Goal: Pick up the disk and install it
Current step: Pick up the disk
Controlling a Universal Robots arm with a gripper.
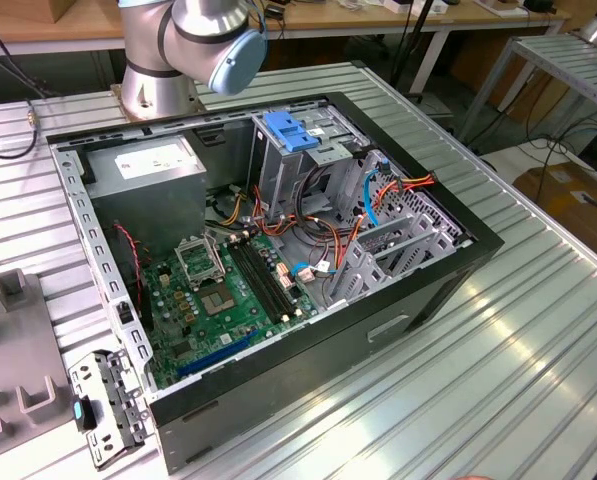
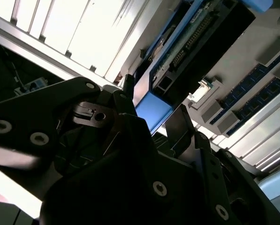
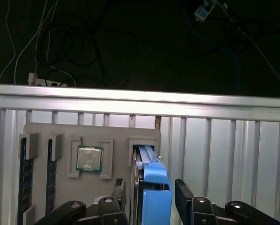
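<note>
My gripper (image 3: pixel 150 185) straddles the disk (image 3: pixel 156 199): fingers (image 3: pixel 183 190) apart at its 3 and 9, long axis running 12-6 dead between them.

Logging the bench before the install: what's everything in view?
disk: one, dark with blue rails, upright in a tray slot
tray: one, grey, on the table
processor chip: one, silver, tray recess beside the disk
memory sticks: two, blue, in the tray
computer case: one, black, open, on the table
motherboard: one, green, inside the case
box: one, grey with white sticker, inside the case
latch: one, blue, atop the metal cage
table: one, silver, slatted
arm: one, grey and light blue, base beside the case
hand: one, black, astride the disk
</note>
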